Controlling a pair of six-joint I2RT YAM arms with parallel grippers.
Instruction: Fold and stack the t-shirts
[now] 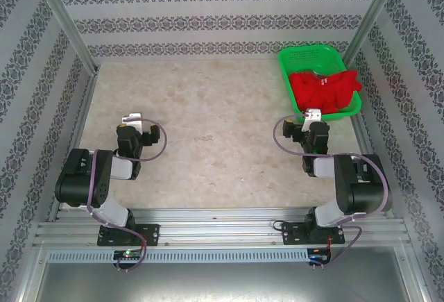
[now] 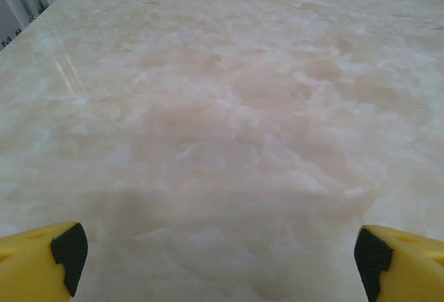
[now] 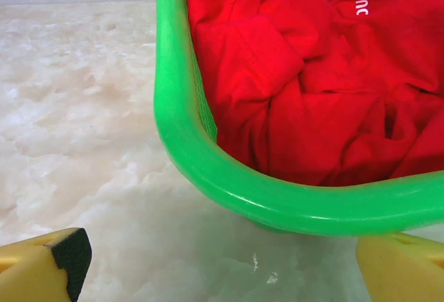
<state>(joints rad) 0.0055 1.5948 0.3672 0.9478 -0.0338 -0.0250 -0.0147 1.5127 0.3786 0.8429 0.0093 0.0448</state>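
**Left tool (image 1: 132, 117) and right tool (image 1: 313, 114) open, t-shirts (image 1: 325, 90) in basket (image 1: 305, 55)**

The 2 arms are folded low near their bases, with both wrists pointing to the far side. The left tool hangs with its jaws apart above the bare tabletop (image 1: 208, 121). The right tool, jaws also apart, is just before the green basket's near rim. The red t-shirts lie crumpled inside, without a clear direction. The right wrist view shows white letters on the cloth.

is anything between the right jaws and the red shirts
Yes: the near rim of the green basket rises between the open right jaws and the crumpled red t-shirts lying inside it. Nothing visible covers the shirts from above, so coming in over the rim looks like the free way.
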